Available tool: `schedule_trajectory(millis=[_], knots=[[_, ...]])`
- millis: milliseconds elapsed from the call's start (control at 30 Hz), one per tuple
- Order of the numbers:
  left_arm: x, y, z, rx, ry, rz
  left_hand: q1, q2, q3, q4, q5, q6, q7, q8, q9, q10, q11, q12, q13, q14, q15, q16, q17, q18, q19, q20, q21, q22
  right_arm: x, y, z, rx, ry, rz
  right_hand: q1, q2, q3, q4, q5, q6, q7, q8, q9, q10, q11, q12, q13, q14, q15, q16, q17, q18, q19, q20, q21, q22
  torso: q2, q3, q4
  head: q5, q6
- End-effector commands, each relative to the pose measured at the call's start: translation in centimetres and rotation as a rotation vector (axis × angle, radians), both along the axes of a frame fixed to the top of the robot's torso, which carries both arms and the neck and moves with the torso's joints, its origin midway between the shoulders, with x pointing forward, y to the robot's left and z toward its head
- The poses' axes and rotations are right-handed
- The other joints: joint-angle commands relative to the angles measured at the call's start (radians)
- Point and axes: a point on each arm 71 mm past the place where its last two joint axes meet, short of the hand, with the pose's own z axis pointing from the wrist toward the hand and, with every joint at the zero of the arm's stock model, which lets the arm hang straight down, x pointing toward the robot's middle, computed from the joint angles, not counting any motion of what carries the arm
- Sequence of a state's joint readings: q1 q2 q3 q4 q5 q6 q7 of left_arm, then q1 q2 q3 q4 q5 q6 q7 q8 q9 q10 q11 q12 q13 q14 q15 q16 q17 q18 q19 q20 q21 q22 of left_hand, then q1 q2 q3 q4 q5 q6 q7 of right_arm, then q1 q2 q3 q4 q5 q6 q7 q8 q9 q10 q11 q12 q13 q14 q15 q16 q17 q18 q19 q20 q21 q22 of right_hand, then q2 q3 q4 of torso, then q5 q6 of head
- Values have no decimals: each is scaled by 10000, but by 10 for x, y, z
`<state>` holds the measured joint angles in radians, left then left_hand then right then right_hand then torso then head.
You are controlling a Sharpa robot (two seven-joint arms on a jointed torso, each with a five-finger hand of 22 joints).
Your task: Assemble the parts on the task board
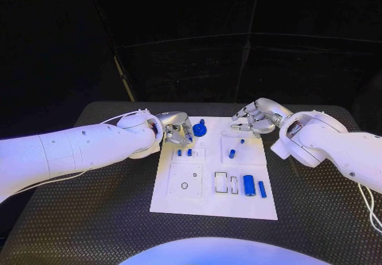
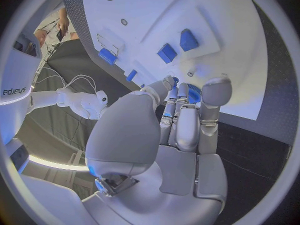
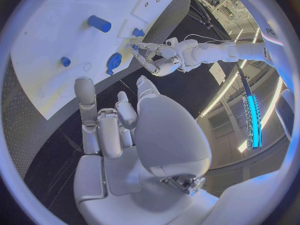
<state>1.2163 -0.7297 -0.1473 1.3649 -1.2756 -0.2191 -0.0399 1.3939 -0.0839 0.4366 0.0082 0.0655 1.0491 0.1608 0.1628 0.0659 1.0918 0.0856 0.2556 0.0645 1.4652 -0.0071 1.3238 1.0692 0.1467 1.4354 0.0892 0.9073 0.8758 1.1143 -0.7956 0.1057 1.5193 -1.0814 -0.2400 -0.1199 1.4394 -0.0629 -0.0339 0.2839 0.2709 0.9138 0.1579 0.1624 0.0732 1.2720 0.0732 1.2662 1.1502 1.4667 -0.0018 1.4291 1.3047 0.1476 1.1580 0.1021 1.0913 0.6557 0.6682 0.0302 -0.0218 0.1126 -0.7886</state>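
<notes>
Black textured table (image 1: 95, 210) carries the white rectangular task board (image 1: 215, 201). Left hand (image 1: 176, 131) pinches a small blue part (image 1: 200, 130) over the board's 11 o'clock corner. Right hand (image 1: 255, 118) hovers spread and unladen at 1 o'clock. Judged step: placing the small blue part; next, align and lower it.

A: We log the task board (image 1: 213, 205) as white, and the parts on it blue: a blue cylinder (image 1: 248, 185) with a thin blue bar (image 1: 262, 189) at its 3 o'clock.

B: We add a blue round part (image 1: 199, 130) at the board's 12 o'clock edge. The table (image 1: 95, 221) is black with a diamond-tread pattern.

A: We tag the left hand (image 1: 176, 131) and right hand (image 1: 255, 118) silver, on white arms.
</notes>
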Motion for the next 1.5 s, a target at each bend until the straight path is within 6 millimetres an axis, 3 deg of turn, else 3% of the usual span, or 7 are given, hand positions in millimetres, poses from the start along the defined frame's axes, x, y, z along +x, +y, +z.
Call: schedule_trajectory(millis=[33,133,567,1500], knots=[[1,4,3,-235,-83,253,-67,-4,60,-4,16,84,-25,-54,9,84,4,-56,13,228,19,35,-13,-138,50,-7,40,24,0,0,1,46,-35,102,-106,0,-31,11,52,38,-18,64,-7,-24,-33,4,9,446,-58,-56,12,114,9,-32,-60,-17,2,1,-17,3,4],[2,9,6,-306,-206,373,-64,-9,84,-15,16,94,-28,-63,9,97,1,-71,14,229,17,45,-5,-140,51,-8,62,49,0,0,1,43,-33,101,-106,0,-31,11,52,38,-18,64,-7,-24,-33,4,9,446,-58,-56,12,114,9,-32,-60,-17,13,-7,-23,-5,17],[6,16,6,-132,-58,604,-88,-30,124,-23,11,114,-24,-87,9,120,5,-110,14,226,18,51,-25,-144,46,-7,95,88,0,0,1,33,-19,97,-106,0,-31,11,52,38,-18,64,-7,-24,-33,4,9,446,-58,-56,12,114,9,-32,-60,-17,-2,19,-27,5,-20],[11,4,-5,517,858,471,-230,-89,162,13,-4,182,-32,-144,14,208,2,-198,23,196,21,28,-151,-155,16,-1,181,198,0,0,1,30,-14,102,-106,0,-31,11,52,38,-18,64,-7,-24,-33,4,9,446,-58,-56,12,114,9,-32,-60,-17,7,9,-25,1,-77]])
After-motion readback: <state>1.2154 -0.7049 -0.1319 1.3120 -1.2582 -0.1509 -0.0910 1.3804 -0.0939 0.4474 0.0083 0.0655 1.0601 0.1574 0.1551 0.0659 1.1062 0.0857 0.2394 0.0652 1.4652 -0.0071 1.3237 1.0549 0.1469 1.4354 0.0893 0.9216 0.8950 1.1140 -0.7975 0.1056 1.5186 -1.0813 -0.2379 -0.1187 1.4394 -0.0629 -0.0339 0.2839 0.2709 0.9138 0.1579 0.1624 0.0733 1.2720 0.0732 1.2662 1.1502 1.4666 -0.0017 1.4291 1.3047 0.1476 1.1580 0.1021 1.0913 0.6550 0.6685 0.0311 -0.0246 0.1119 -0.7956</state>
